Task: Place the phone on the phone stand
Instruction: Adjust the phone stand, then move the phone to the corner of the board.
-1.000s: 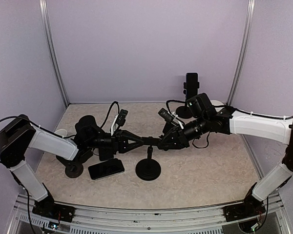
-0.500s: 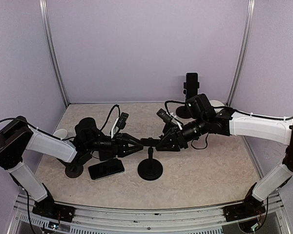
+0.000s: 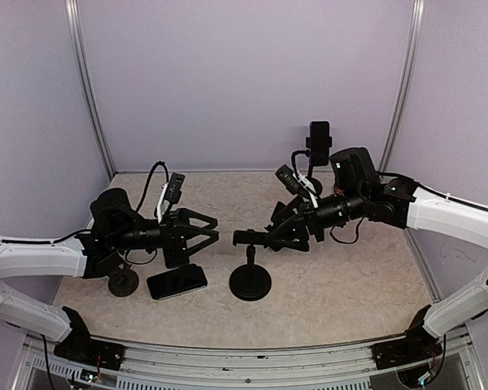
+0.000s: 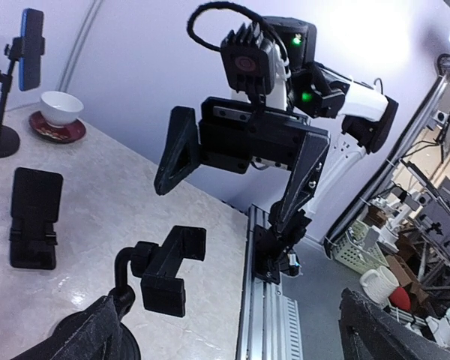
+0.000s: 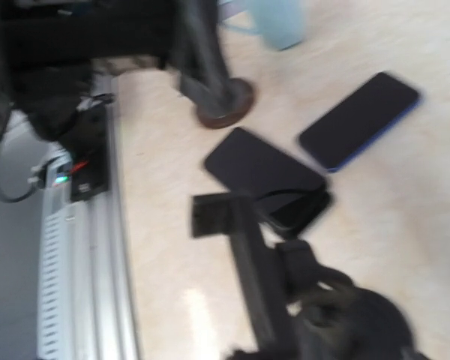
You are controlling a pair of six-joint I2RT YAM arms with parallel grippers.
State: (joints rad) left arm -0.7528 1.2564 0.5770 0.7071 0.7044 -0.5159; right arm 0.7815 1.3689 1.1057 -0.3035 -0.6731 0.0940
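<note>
The phone (image 3: 176,281) is laid flat on the beige marbled tabletop (image 3: 350,284), at 9 o'clock from the phone stand (image 3: 250,280). The left gripper (image 3: 205,230) and right gripper (image 3: 267,236) — drawn back from its clamp (image 3: 244,237) since a second ago — are spread wide, empty. At 1 o'clock a second stand (image 3: 309,141), loaded, is seen before lilac walls (image 3: 244,81).

Even soft light (right wrist view blurry)

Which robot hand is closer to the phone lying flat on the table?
Left. The left gripper hangs open just past the phone's far side. The right gripper is farther off, beyond the black stand.
</note>
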